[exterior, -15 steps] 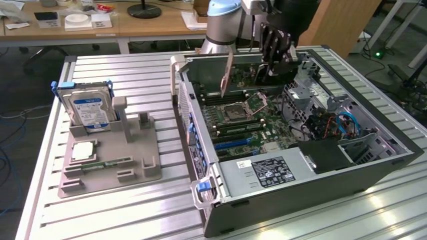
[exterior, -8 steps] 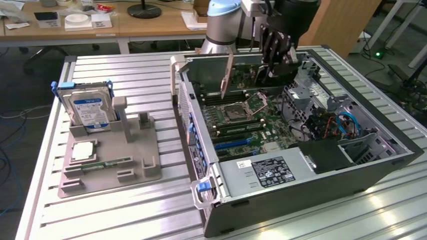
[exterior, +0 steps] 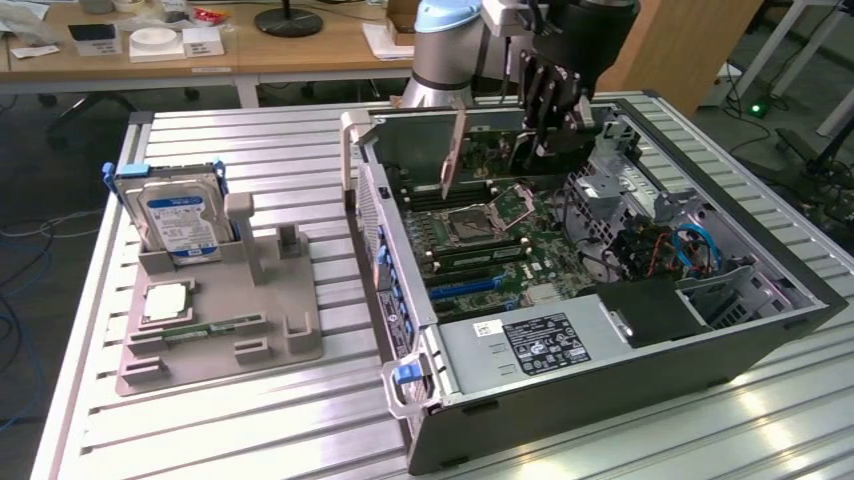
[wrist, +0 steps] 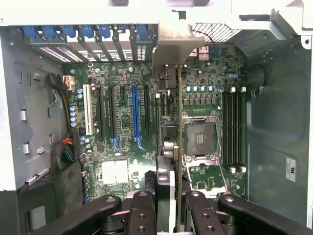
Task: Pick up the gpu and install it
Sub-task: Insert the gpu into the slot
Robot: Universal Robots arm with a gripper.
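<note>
Exterior view: the arm's gripper [exterior: 554,135] reaches down into the far end of an open computer case [exterior: 601,370] that lies on its side on the ribbed metal surface [exterior: 240,430]. The fingers are partly closed and clamp the gpu [exterior: 494,150], which stands on edge above the motherboard [exterior: 467,240], its pale metal bracket [exterior: 454,150] towards the exterior view's left. Whether the card's lower edge touches a slot cannot be told.

On the exterior view's left, well apart from the case, a grey holder [exterior: 267,320] sits on the surface. A silver hard drive [exterior: 180,225] with a blue label stands upright at its far end, and a narrow green memory stick [exterior: 200,330] lies flat nearer the front.

In the wrist view the gpu [wrist: 179,137] shows edge-on as a thin line, gripped from both sides by the fingers [wrist: 165,196] of the gripper [wrist: 177,200]. It runs between the blue slot [wrist: 135,112] and the processor socket [wrist: 200,137].
</note>
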